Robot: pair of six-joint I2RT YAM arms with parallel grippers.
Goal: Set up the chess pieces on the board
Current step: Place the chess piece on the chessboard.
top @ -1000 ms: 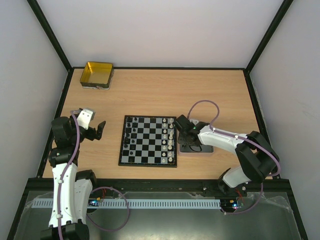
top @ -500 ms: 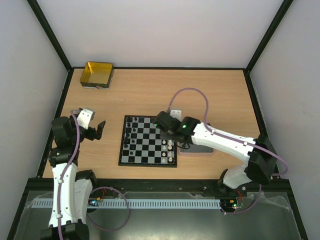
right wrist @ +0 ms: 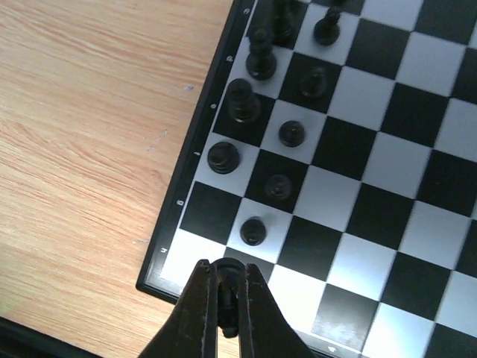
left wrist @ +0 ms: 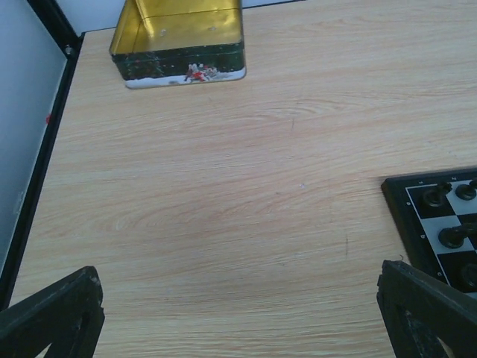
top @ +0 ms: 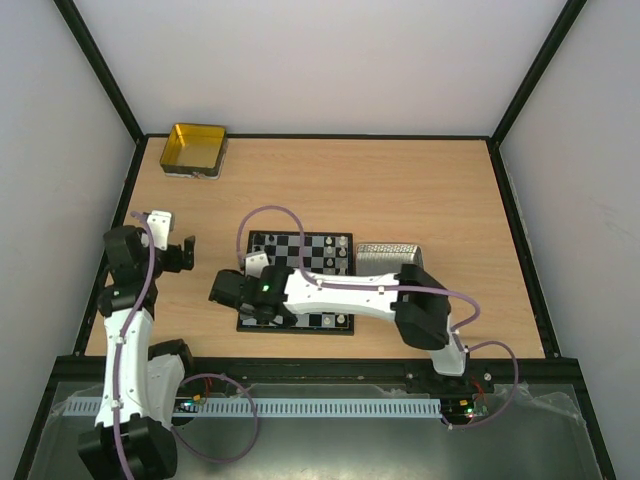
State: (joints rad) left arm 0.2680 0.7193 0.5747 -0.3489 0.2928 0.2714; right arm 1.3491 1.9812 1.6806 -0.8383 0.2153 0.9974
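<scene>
Right gripper (right wrist: 226,266) is clamping shut on 1 black piece (right wrist: 227,280), its 2 fingers (right wrist: 200,298) pressing the piece from either side – whether the piece is touching the surface below cannot be told. The held piece is sitting over the near-left corner of the board (right wrist: 387,149), just inside the dark border. Other black pieces (right wrist: 242,101) are standing upright in 2 lines along that same left edge. In the top view the right arm is reaching across the board (top: 318,243), hiding much of it, with the right gripper (top: 238,295) at its left side and the grey tray (top: 388,250) lying just beside its right edge. Left gripper (left wrist: 238,317) is hanging with jaws spread wide – holding nothing – over bare table (left wrist: 223,186), well apart from the gold tin (left wrist: 179,45) at the far-left corner.
</scene>
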